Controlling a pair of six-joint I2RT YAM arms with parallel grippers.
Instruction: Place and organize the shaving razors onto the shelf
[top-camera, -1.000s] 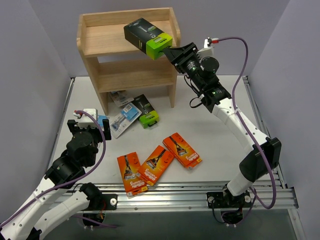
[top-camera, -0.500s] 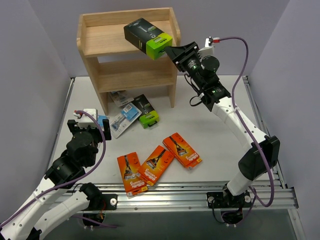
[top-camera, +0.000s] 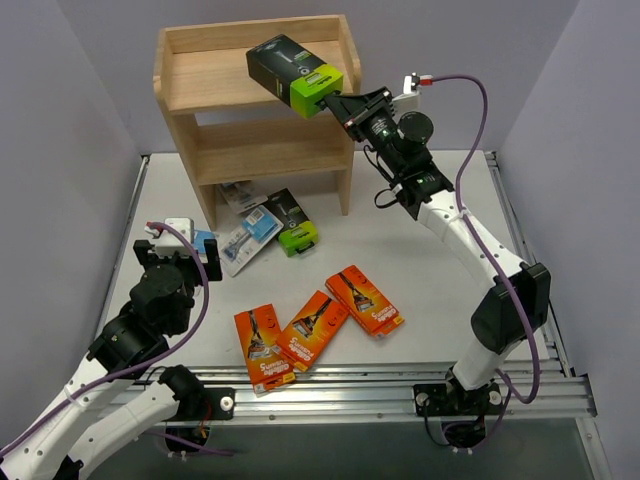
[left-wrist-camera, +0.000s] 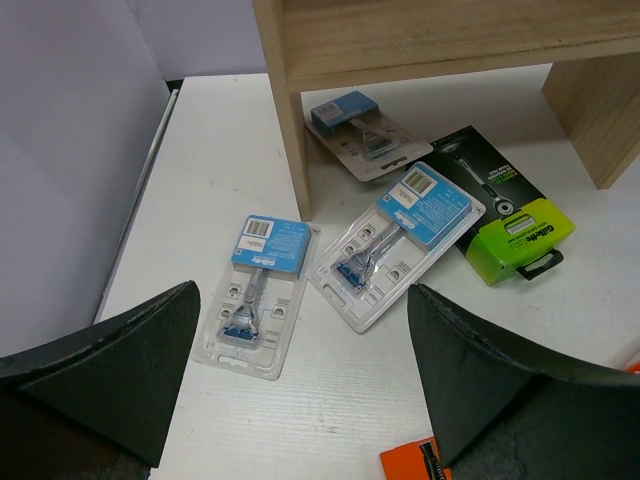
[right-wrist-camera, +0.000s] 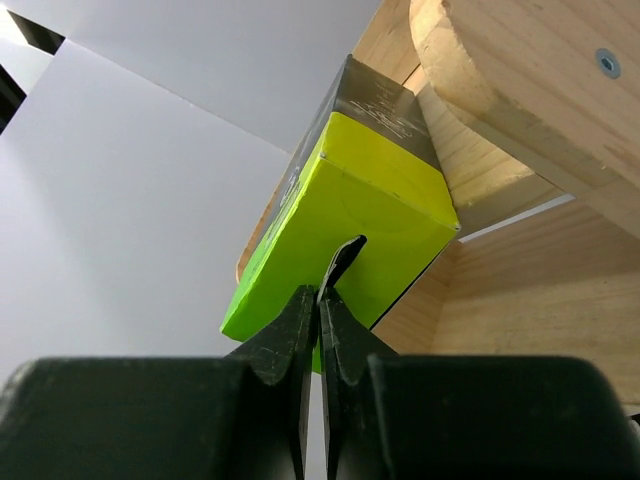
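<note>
Top external view: the right gripper (top-camera: 338, 99) is clamped on the hang tab of a black-and-lime-green box (top-camera: 293, 70), which hangs tilted over the right end of the top tier of the shelf (top-camera: 200, 92). The shelf stands at 11 o'clock on the table (top-camera: 420, 290); whether the box touches the wood cannot be told. At 8 o'clock the left gripper (left-wrist-camera: 300, 390) is spread wide with nothing in it. Three blister packs (left-wrist-camera: 255, 295) and a second black-and-lime-green box (left-wrist-camera: 505, 215) lie at the shelf's foot, one pack partly beneath the lowest tier. Three orange boxes (top-camera: 318, 320) lie at 6 o'clock.
</note>
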